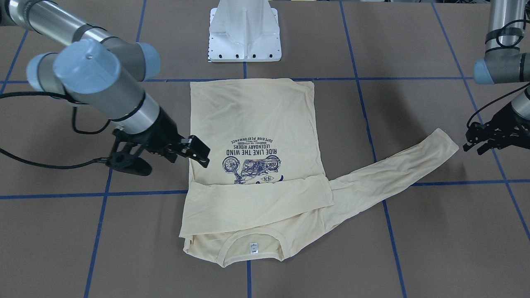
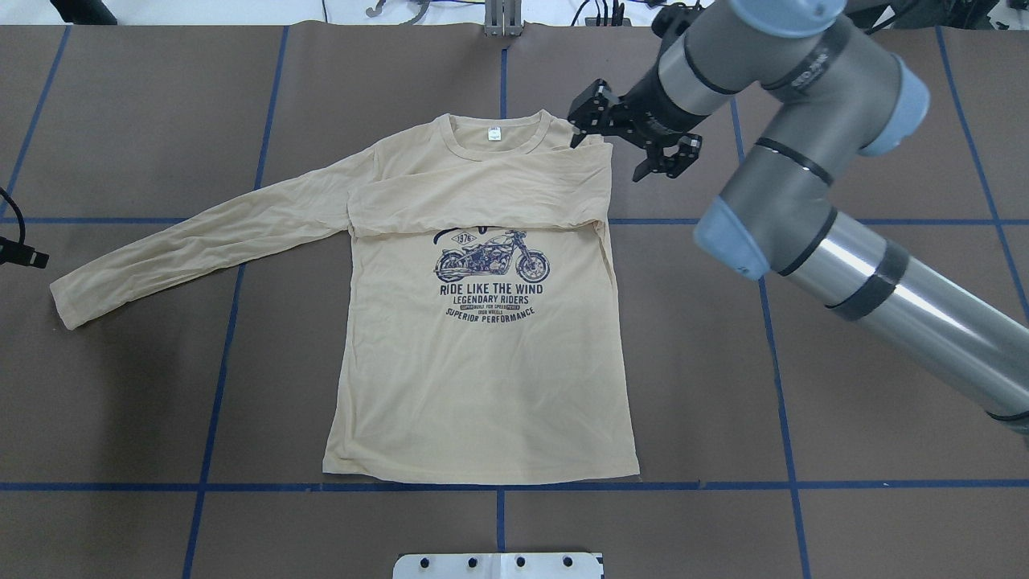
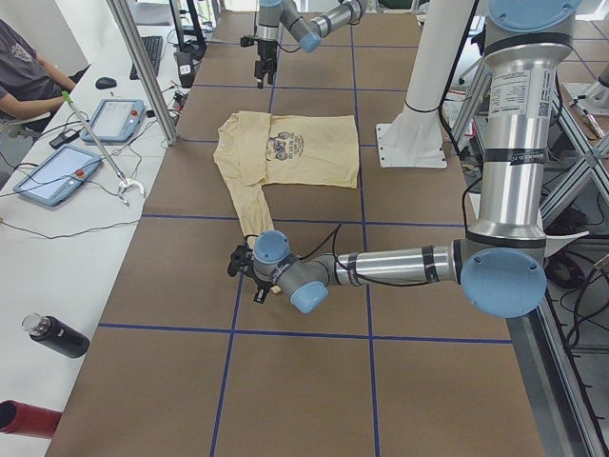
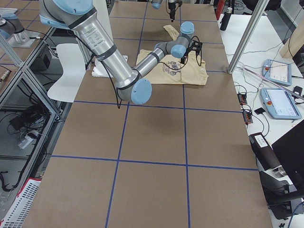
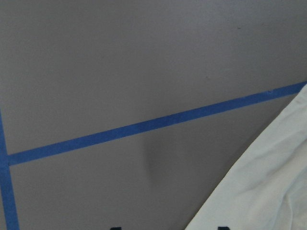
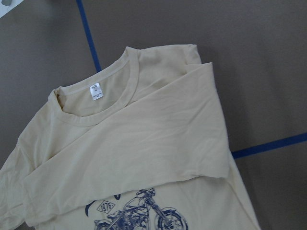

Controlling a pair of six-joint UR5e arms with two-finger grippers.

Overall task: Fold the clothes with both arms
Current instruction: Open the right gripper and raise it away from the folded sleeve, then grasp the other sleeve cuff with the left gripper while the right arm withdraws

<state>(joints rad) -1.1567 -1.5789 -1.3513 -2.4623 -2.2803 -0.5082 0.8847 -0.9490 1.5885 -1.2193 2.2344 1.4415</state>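
Note:
The cream-yellow T-shirt (image 2: pixel 482 362) lies flat on the table, print up, with its white neck label (image 2: pixel 494 135) at the far end. One sleeve (image 2: pixel 482 189) is folded across the chest above the motorcycle print. The other sleeve (image 2: pixel 201 241) stretches out toward my left. My right gripper (image 2: pixel 631 137) hovers open and empty over the shirt's shoulder corner; it also shows in the front-facing view (image 1: pixel 201 153). My left gripper (image 1: pixel 472 142) is half open and empty just beyond the stretched sleeve's cuff (image 1: pixel 449 145). The left wrist view shows that cuff (image 5: pixel 268 182).
The white pedestal base (image 1: pixel 245 31) stands at the robot's side of the table beyond the shirt's hem. Blue tape lines (image 2: pixel 498 486) grid the brown table. A side bench with tablets (image 3: pixel 52 176) and a black bottle (image 3: pixel 57 335) runs along the operators' side.

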